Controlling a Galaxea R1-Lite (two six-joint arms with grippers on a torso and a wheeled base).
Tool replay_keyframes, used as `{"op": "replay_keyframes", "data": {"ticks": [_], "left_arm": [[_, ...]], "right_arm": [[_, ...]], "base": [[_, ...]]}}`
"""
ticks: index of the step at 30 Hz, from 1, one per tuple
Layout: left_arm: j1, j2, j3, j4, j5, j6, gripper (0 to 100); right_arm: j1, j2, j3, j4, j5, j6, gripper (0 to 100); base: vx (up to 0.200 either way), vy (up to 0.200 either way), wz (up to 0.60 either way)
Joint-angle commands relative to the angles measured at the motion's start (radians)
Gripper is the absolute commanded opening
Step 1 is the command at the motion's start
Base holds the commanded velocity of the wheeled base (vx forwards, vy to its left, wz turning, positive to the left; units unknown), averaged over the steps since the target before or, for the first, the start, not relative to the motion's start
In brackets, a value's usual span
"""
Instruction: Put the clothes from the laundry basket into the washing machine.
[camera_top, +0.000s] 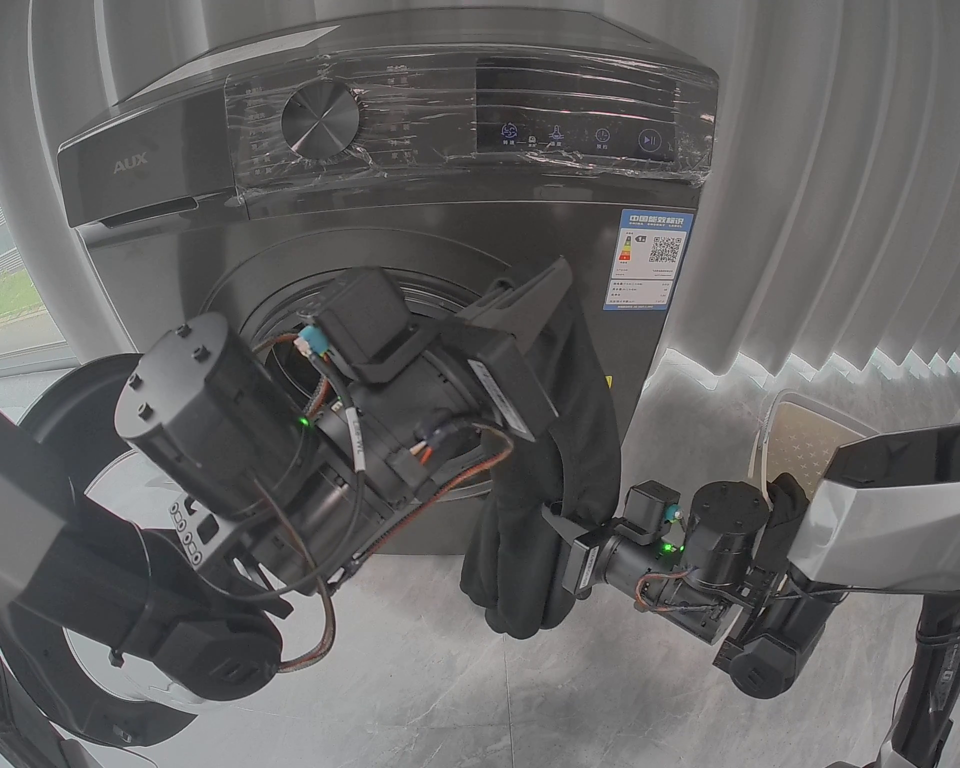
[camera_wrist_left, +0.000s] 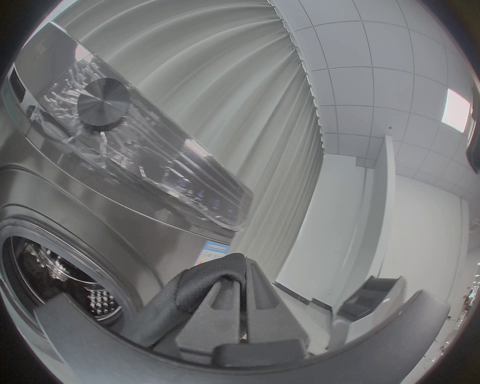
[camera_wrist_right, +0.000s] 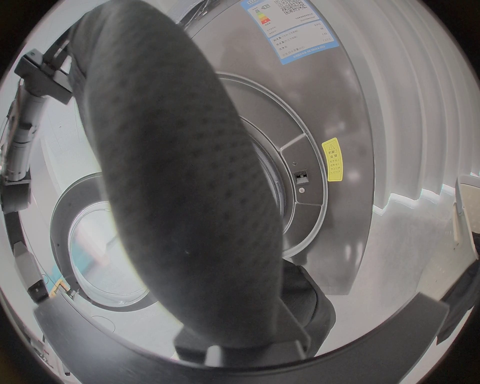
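Observation:
A black garment (camera_top: 565, 440) hangs in front of the grey washing machine (camera_top: 420, 215), just right of its round opening (camera_top: 285, 350). My left gripper (camera_top: 552, 280) is raised by the opening and shut on the garment's top edge (camera_wrist_left: 200, 285). Down near the floor, my right gripper (camera_top: 553, 532) is shut on the garment's lower part, and the cloth (camera_wrist_right: 175, 175) drapes over its fingers. The drum (camera_wrist_left: 50, 280) is dark inside. The laundry basket (camera_top: 800, 435) stands on the floor at the right, behind my right arm.
The machine's round door (camera_top: 70, 440) stands swung open at the left, low beside my left arm. Pleated curtains (camera_top: 830, 180) hang behind and to the right of the machine. Grey floor tiles (camera_top: 480, 690) lie in front.

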Motion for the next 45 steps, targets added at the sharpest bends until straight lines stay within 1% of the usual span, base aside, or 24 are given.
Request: {"op": "replay_keyframes", "data": {"ticks": [1, 3, 5, 6, 8, 11, 12, 13, 16, 19, 22, 23, 26, 29, 34, 35, 38, 39, 41, 42, 43, 45], "left_arm": [[0.093, 0.038, -0.002, -0.001, 0.019, 0.001, 0], [0.127, 0.055, 0.001, -0.004, 0.017, 0.001, 0], [0.144, 0.061, 0.001, -0.004, 0.017, 0.001, 0], [0.158, 0.074, 0.001, -0.004, 0.017, 0.001, 0], [0.168, 0.092, -0.003, -0.004, 0.019, 0.001, 0], [0.181, 0.120, -0.003, -0.008, 0.020, 0.004, 0], [0.181, 0.120, -0.003, -0.008, 0.020, 0.004, 0], [0.182, 0.144, -0.008, -0.015, 0.020, 0.004, 0], [0.199, 0.181, -0.010, -0.027, 0.022, 0.009, 0], [0.205, 0.215, -0.005, -0.037, 0.022, 0.010, 0], [0.201, 0.236, 0.001, -0.057, 0.022, 0.010, 0], [0.199, 0.242, 0.004, -0.064, 0.022, 0.010, 0], [0.191, 0.256, 0.029, -0.080, 0.020, 0.012, 0], [0.164, 0.253, 0.078, -0.080, 0.019, 0.012, 0], [0.153, 0.241, 0.107, -0.080, 0.016, 0.012, 0], [0.153, 0.241, 0.107, -0.081, 0.014, 0.012, 100], [0.151, 0.238, 0.110, -0.081, 0.016, 0.010, 100], [0.142, 0.218, 0.148, -0.084, 0.016, 0.009, 100], [0.128, 0.146, 0.231, -0.084, 0.000, 0.004, 100], [0.127, 0.137, 0.244, -0.084, -0.003, 0.004, 100], [0.119, 0.095, 0.294, -0.084, -0.030, -0.003, 100], [0.110, 0.049, 0.349, -0.083, -0.055, 0.000, 100]], "right_arm": [[0.016, -0.137, 0.113, -0.003, 0.011, -0.006, 0], [0.029, -0.212, 0.170, -0.003, 0.028, -0.009, 0], [0.041, -0.261, 0.199, -0.002, 0.046, -0.009, 0], [0.055, -0.316, 0.229, -0.002, 0.072, -0.014, 0], [0.069, -0.375, 0.266, 0.001, 0.098, -0.023, 0], [0.095, -0.428, 0.320, 0.000, 0.138, -0.025, 0], [0.095, -0.428, 0.320, 0.000, 0.138, -0.025, 0], [0.121, -0.456, 0.355, 0.000, 0.170, -0.023, 0], [0.138, -0.476, 0.384, -0.002, 0.195, -0.023, 0], [0.138, -0.507, 0.383, -0.002, 0.203, -0.019, 0], [0.133, -0.534, 0.374, -0.002, 0.233, -0.017, 0], [0.128, -0.540, 0.364, -0.002, 0.236, -0.015, 0], [0.115, -0.542, 0.335, -0.002, 0.232, -0.014, 0], [0.092, -0.543, 0.305, -0.002, 0.233, -0.014, 0], [0.089, -0.542, 0.298, -0.002, 0.235, -0.014, 0], [0.087, -0.543, 0.298, -0.002, 0.235, -0.014, 0], [0.079, -0.543, 0.300, -0.002, 0.235, -0.014, 0], [0.056, -0.543, 0.298, 0.001, 0.233, -0.014, 0], [0.009, -0.539, 0.285, -0.003, 0.232, -0.015, 0], [0.001, -0.537, 0.283, -0.002, 0.233, -0.015, 0], [-0.036, -0.540, 0.272, 0.001, 0.236, -0.015, 0], [-0.060, -0.539, 0.246, 0.004, 0.238, -0.014, 0]], "base": [[0.000, 0.000, 0.00], [0.000, 0.000, 0.00], [0.000, 0.000, 0.00], [0.000, 0.000, 0.00], [0.000, 0.000, 0.00], [0.000, 0.000, 0.00], [0.000, 0.000, 0.00], [0.000, 0.000, 0.00], [0.000, 0.000, 0.00], [0.000, 0.000, 0.00], [0.000, 0.000, 0.00], [0.000, 0.000, 0.00], [0.000, 0.000, 0.00], [0.000, 0.000, 0.00], [0.000, 0.000, 0.00], [0.000, 0.000, 0.00], [0.000, 0.000, 0.00], [0.000, 0.000, 0.00], [0.000, 0.000, 0.00], [0.000, 0.000, 0.00], [0.000, 0.000, 0.00], [0.000, 0.000, 0.00]]}}
